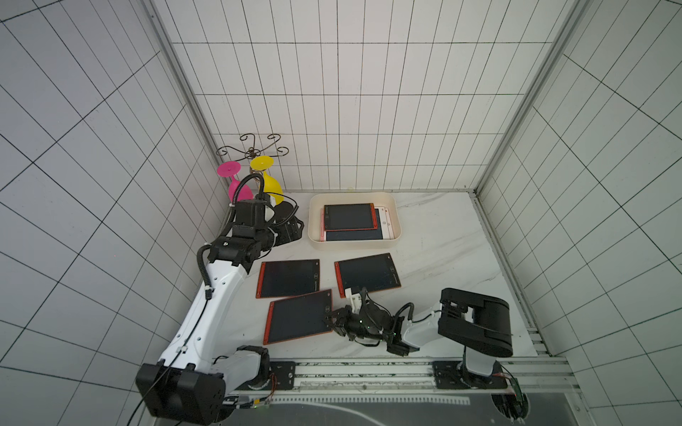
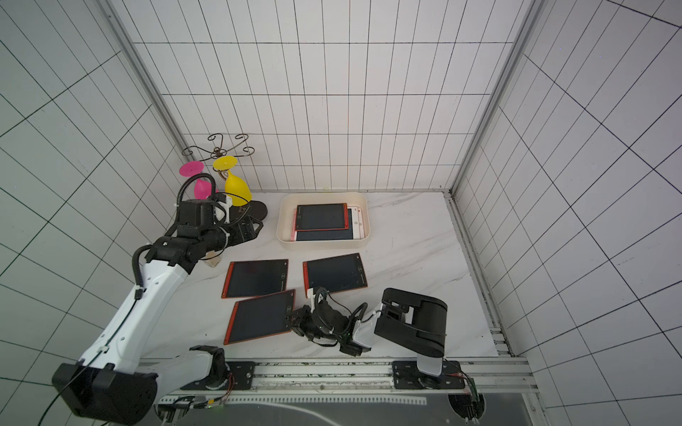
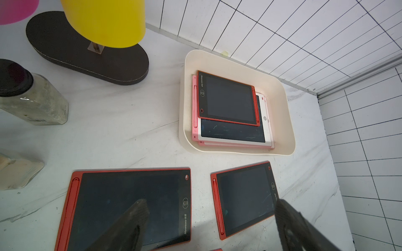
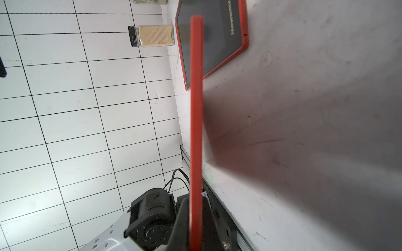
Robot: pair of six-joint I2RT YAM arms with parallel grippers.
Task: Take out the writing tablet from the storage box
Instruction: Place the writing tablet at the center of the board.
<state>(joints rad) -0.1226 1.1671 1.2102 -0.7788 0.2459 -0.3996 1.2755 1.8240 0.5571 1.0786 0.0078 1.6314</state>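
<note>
Edge-on in the right wrist view, a red-framed writing tablet (image 4: 196, 108) is pinched at its short side by the right gripper (image 4: 195, 208), whose jaws are closed thin on the frame. In both top views this held tablet (image 1: 299, 317) hangs low and nearly flat over the table (image 1: 443, 236) at about 6 o'clock. It is well apart from the storage box (image 1: 354, 246) at 12 o'clock, where another red tablet (image 1: 350, 217) tops a white one and a pink one. I judge the step to be the set-down. Level the held tablet, lower it until the frame rests fully, then part the jaws and back out toward 3 o'clock without dragging. Its far edge sits just beside, perhaps over, the near edge of the neighbouring tablet (image 1: 288, 278) at its 12 o'clock, so a nudge toward 6 would clear that. The left gripper (image 3: 211, 204) hovers wide open and empty at the box's 9 o'clock.
</note>
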